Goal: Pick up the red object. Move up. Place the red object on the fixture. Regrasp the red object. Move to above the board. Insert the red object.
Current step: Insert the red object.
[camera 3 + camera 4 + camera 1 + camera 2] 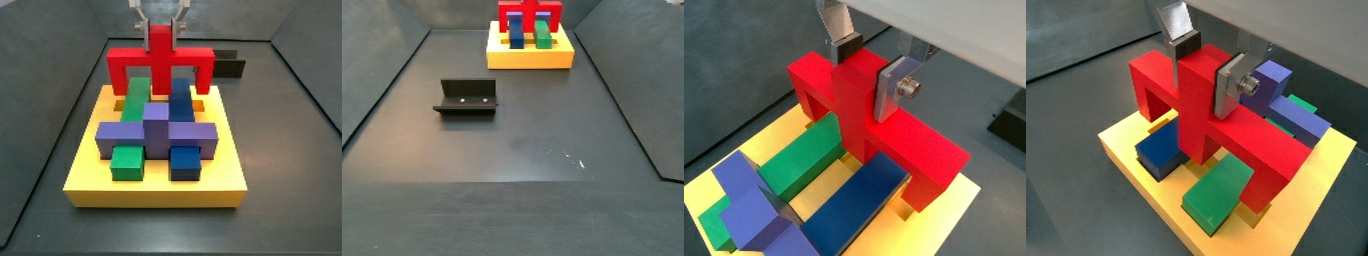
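The red object [127, 60] is held upright just above the yellow board [154, 190], its two legs not yet in the board's far slots and its stem between the green and blue blocks. My gripper [160, 24] is right above it, shut on the top of the stem. In both wrist views the stem [851, 100] [1197, 100] sits between the silver fingers [895, 88] [1229, 88], one plate flat against its side and the dark pad of the other at its top edge. The fixture [466, 97] stands empty on the floor, well apart from the board [529, 58].
A purple block [150, 128] lies across the board's middle, with long green [798, 160] and blue [858, 200] blocks beside the red stem and their other ends at the near edge. Dark walls ring the floor.
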